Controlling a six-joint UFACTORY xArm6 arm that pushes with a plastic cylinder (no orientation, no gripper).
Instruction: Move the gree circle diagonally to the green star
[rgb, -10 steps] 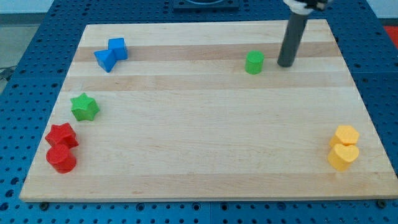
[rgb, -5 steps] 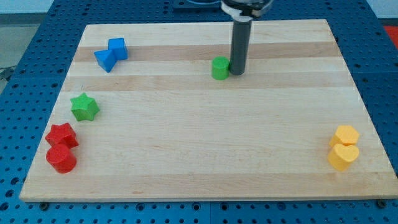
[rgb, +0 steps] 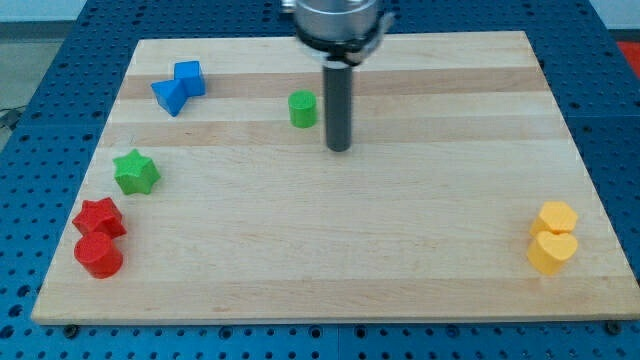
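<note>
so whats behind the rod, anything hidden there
Behind the rod only a strip of bare board is covered; no block seems hidden. The green circle sits clear to the view's left of my tip, slightly higher.

The worktop (rgb: 400, 240) is pale striped wood. Green circle (rgb: 303, 109) and green star (rgb: 136, 172); my tip (rgb: 339, 148) is dark.

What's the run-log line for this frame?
tip: right-below green circle, apart | green star: far left, lower | circle-to-star: not yet | other blocks: untouched at edges
</note>
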